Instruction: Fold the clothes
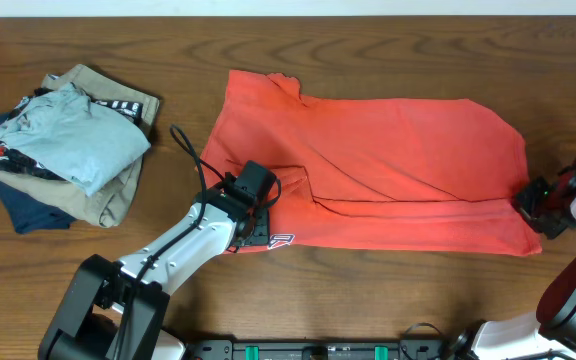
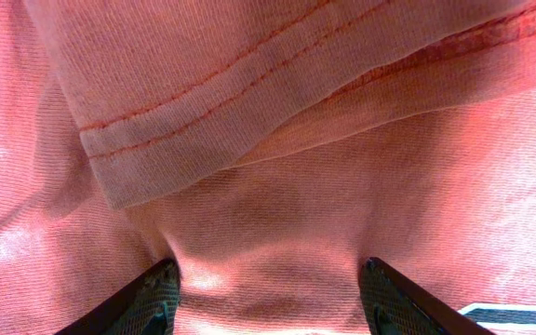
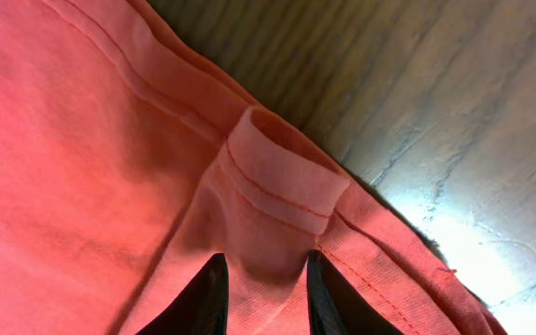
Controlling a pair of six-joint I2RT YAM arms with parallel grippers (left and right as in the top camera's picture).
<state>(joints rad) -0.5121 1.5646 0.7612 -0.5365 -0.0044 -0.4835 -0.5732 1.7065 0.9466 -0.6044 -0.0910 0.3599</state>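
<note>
Fingers of left gripper (image 2: 268,284) spread, straddling coral-red short-sleeved cotton T-shirt (image 1: 398,160), flat on wooden table (image 1: 368,295); right gripper (image 3: 263,284) part open over its hem. I judge grasp step; next needs both closing, then joint lift.

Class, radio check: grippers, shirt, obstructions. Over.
Left gripper open, pressed on T-shirt. Right gripper part open at its corner fold. Folded pile lies apart; nothing in way.
</note>
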